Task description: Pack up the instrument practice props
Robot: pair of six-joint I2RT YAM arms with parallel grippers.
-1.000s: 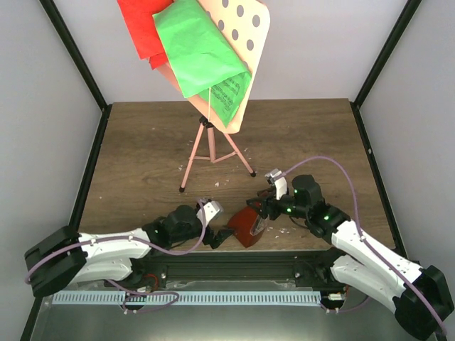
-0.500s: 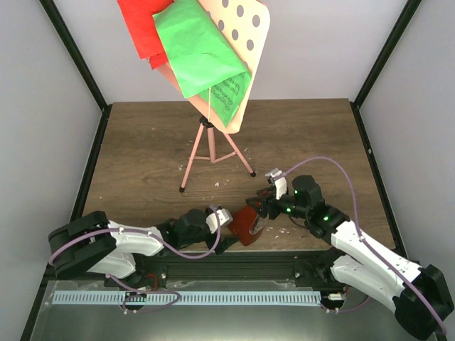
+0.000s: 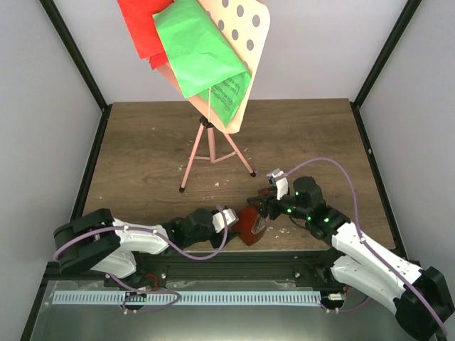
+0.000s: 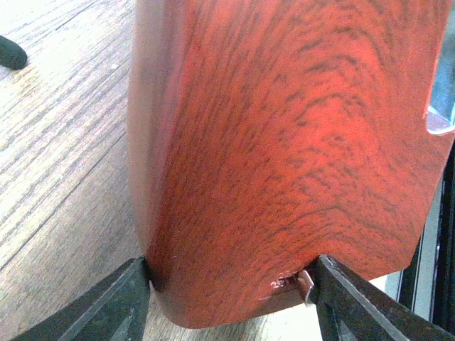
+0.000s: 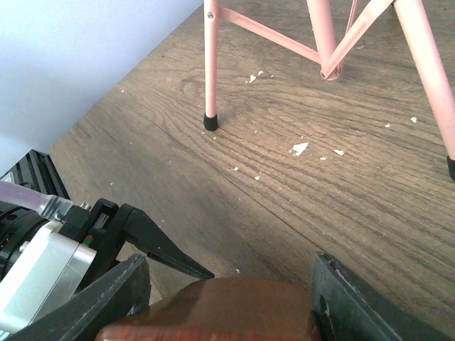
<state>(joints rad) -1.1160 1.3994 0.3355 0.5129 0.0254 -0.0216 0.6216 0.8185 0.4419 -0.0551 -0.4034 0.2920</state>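
Well, the wooden table (image 3: 142, 142) carries everything, walled in by grey panels on three sides. Biggest on it is the pink music stand (image 3: 206, 145), its tripod planted a little left of the middle, between the far edge and the centre. Its hole-dotted desk (image 3: 249, 28) rises above the far edge and leans over. On the desk lie the green sheet (image 3: 195, 50), hanging across the front, and the red sheet (image 3: 138, 28) behind it to the left.

Next down in size are my two arms, both reaching inward along the near edge so that they meet about halfway along it. My left pincer (image 3: 233, 222) comes in low from the left. In its wrist view the two dark fingers (image 4: 121, 305) press against opposite flanks of the reddish-brown body, so I count it as grasping the metronome (image 3: 247, 224). My right pincer (image 3: 259, 207) comes from the right and slightly farther in, and its fingers (image 5: 121, 291) bracket the same brown body, clamped on it as well.

So the metronome sits just by the middle of the near edge, tilted, gripped from both sides at once. Whether its base touches the wood I cannot tell. A sliver of its clear cover (image 4: 444, 92) shows at one edge.

Smallest of all, white flecks (image 5: 300, 148) lie scattered on the boards near the stand's black-tipped foot (image 5: 210, 122)
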